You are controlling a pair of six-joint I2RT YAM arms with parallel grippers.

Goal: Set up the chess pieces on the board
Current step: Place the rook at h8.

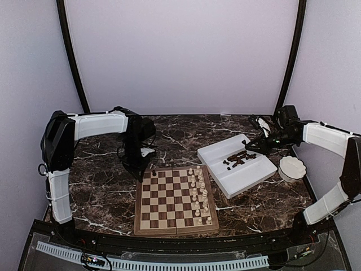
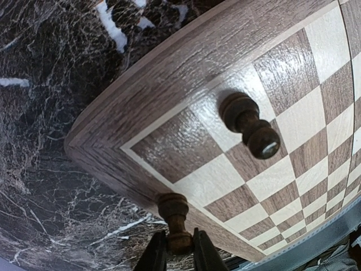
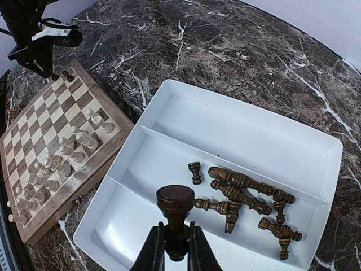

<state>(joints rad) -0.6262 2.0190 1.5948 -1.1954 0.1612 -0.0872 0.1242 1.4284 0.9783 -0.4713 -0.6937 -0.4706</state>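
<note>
My left gripper [image 2: 179,244]: clamped on a dark piece [image 2: 172,210] at the corner frame of the board [image 2: 299,164] | my right gripper [image 3: 176,241]: pinching a second piece [image 3: 175,202] off the board's right side, over the tray [image 3: 237,132]

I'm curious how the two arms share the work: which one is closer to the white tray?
Right. The right gripper hangs over the white tray, gripping a dark chess piece. The left gripper is across the board, at its far left corner.
</note>
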